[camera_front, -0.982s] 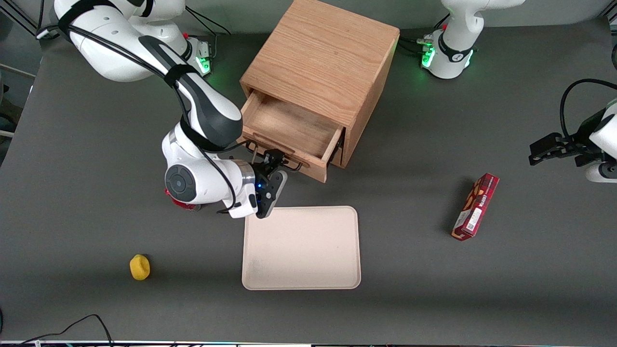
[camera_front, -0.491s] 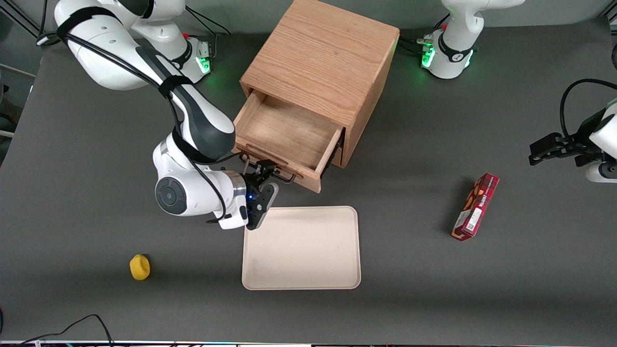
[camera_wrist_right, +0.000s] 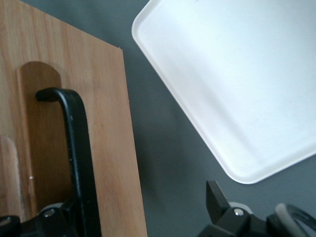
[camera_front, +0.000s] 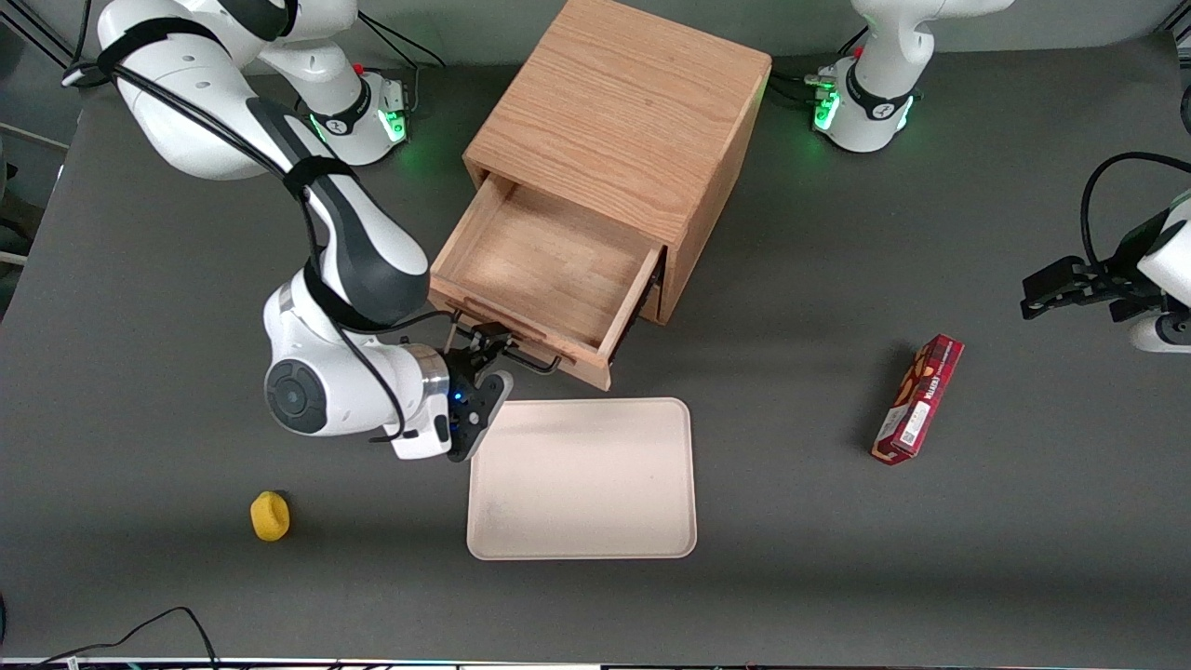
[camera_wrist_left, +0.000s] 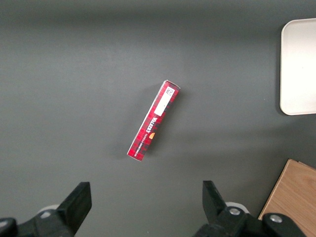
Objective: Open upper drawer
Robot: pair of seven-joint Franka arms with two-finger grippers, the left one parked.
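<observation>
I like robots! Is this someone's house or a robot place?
Probably a robot test lab: white arms bolted to a gray table, the tool at the upper drawer handle, and scattered practice objects like a tray.

One cabinet (camera_front: 622, 121) (upper drawer (camera_front: 544, 274) open), one tray (camera_front: 582, 479), one red box (camera_front: 916, 398), one yellow object (camera_front: 270, 515).

A dark grey matte table (camera_front: 837, 596) fills nearly the whole front view, evenly lit, with soft shadows; a light-oak wooden cabinet (camera_front: 623, 102) stands on it, farther from the front camera than the table's middle; a thin black cable (camera_front: 173, 611) loops at the table's near edge, toward the working arm's end.
</observation>
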